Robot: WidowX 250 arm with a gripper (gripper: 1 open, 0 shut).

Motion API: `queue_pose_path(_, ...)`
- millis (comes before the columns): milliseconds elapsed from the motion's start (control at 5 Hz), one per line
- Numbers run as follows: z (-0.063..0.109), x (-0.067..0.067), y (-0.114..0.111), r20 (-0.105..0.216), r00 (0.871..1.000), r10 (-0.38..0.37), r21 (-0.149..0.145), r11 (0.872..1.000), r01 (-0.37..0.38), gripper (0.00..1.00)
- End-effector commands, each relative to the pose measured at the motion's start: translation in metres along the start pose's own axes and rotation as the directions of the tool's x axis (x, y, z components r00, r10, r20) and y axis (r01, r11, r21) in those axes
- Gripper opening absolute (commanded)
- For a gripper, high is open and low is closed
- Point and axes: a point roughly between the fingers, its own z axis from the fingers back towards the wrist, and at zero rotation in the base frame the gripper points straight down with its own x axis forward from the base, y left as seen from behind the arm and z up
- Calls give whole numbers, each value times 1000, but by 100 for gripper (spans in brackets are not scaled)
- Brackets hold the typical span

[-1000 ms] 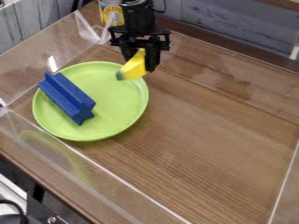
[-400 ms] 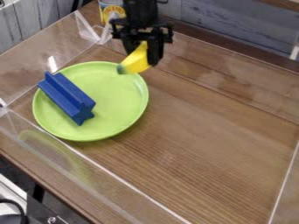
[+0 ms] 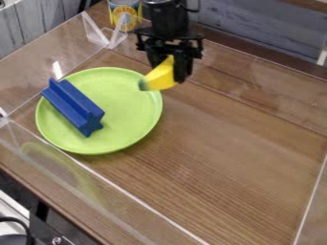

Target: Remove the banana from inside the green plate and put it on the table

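1. One camera view shows a brown wood-grain table (image 3: 228, 144), its glossy surface carrying soft pale reflections, with the grain running across the broad bare stretch to the right of the plate.
2. Two upright see-through walls meet near the table's far corner, at the top of the view; one runs off to the right along the far edge, the other down to the left.
3. Beyond that corner, outside the walls, is a rounded item with yellow on it (image 3: 124, 16), partly seen through the clear material and too small to identify.
4. Along the lower-left edge of the table lies a glare-streaked transparent strip, and past it, in the bottom-left corner of the view, are dark objects and a cable, only partly in view.
5. The round green plate (image 3: 118, 129) sits toward the left edge of the table, with a blue star-shaped block (image 3: 73, 106) lying at a slant on its left side.
6. The black gripper (image 3: 163, 63) reaches in from the far side, its jaws clamped on the yellow banana (image 3: 160, 75).
7. That banana appears at the plate's far-right rim, greenish tip toward the plate; whether it touches the rim cannot be told.
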Motion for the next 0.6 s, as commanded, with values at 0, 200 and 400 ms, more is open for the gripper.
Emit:
queue_pose_path(0,18,2,-21,57,996,-66,8,998,66,0)
queue_pose_path(200,10,-2,-34,38,994,-103,4,995,103,0)
queue_pose_path(400,2,-6,-43,16,991,-134,5,991,134,0)
